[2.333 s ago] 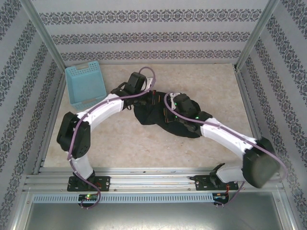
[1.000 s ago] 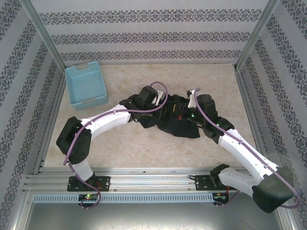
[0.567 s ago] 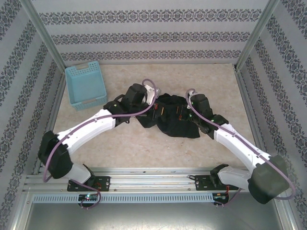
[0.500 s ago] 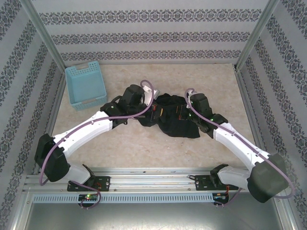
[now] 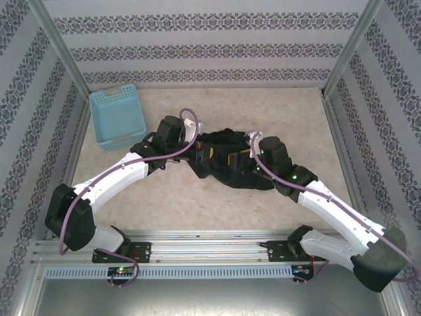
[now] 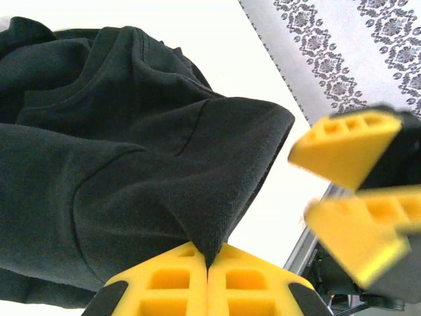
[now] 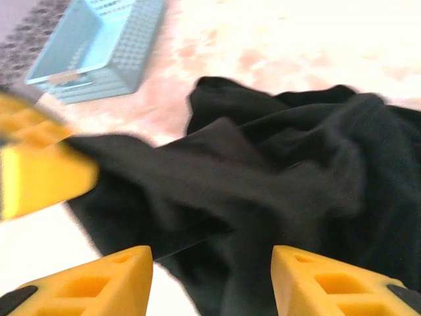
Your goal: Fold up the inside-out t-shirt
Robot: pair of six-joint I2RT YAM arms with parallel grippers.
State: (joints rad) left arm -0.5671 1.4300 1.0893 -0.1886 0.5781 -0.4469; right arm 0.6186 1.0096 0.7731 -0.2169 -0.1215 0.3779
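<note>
The pale, marbled tabletop [image 5: 197, 197] takes up most of the top view, walled in by patterned panels. Across it reach the two white arms: the left arm [image 5: 122, 176] curves in from the near left, and the right arm [image 5: 329, 201] stretches in from the near right. Their wrists meet over the middle.

Between those wrists lies the black t-shirt [image 5: 220, 168], a crumpled heap at about the centre of the tabletop (no flat or squared edges, just soft folds piled on each other). One fold is lifted toward the left wrist. No neck tag can be made out.

The light blue basket [image 5: 118, 115] sits at the far left corner of the tabletop, apart from the shirt but right beside the left arm.

The left fingers [image 6: 174, 282] are pressed together, clamped on a pinched point of the shirt's fabric, which fans out upward from between them in the left wrist view. The right fingers [image 7: 329, 276] stand apart, nothing caught between them; black cloth lies just beyond their tips. They appear blurred in the left wrist view (again spread, beside the lifted fold).
</note>
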